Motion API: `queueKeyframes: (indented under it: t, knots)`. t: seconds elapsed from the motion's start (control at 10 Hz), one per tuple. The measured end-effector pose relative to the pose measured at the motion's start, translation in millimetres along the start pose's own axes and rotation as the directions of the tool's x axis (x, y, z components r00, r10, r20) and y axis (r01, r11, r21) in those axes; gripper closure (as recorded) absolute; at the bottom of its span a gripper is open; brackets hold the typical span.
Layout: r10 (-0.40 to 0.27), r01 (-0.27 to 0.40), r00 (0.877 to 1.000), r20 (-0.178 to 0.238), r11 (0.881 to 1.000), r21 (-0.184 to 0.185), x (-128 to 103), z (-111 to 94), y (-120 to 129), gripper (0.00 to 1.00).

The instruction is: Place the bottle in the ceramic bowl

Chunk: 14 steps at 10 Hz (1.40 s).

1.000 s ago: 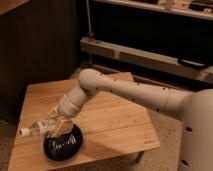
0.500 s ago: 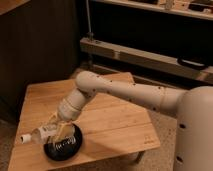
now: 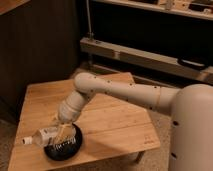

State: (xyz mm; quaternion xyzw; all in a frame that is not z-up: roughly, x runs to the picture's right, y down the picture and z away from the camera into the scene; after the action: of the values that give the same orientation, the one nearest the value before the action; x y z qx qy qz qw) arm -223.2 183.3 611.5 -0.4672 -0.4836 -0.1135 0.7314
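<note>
Robot body (image 3: 192, 130): white, rounded housing, nearest the camera, well to the right of the ceramic bowl.
Ceramic bowl (image 3: 71, 151): black, glossy, round; stands on the table close to its near edge, towards the left corner.
Bottle (image 3: 44, 135): slim, translucent, pale label; lies roughly level over the left part of the ceramic bowl, its white cap end projecting out past the left rim above the table top. Whether it touches the rim cannot be told.
Gripper (image 3: 62, 132): directly above the ceramic bowl, pointing more sideways than down.
Fingers: clenched at the end of the bottle away from the cap.
Arm (image 3: 120, 90): white, runs from the robot body leftward to an elbow behind the ceramic bowl, then bends down to the gripper.
Table (image 3: 115, 125): light wooden slats; carries the ceramic bowl.
Metal beam (image 3: 145, 57): grey, horizontal, far behind the ceramic bowl, beyond the table, in front of dark shelving.
</note>
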Motion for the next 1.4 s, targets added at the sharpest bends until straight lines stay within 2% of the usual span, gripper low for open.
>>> queueKeyframes:
  t: [0.3, 1.2, 1.4]
  knots:
    - [-0.015, 0.014, 1.000, 0.001, 0.998, 0.054, 6, -13, -19, 1.00]
    - [-0.016, 0.016, 1.000, 0.001, 0.998, 0.053, 7, -12, -20, 1.00]
    - [-0.017, 0.017, 1.000, -0.003, 0.999, 0.051, 9, -6, -16, 1.00]
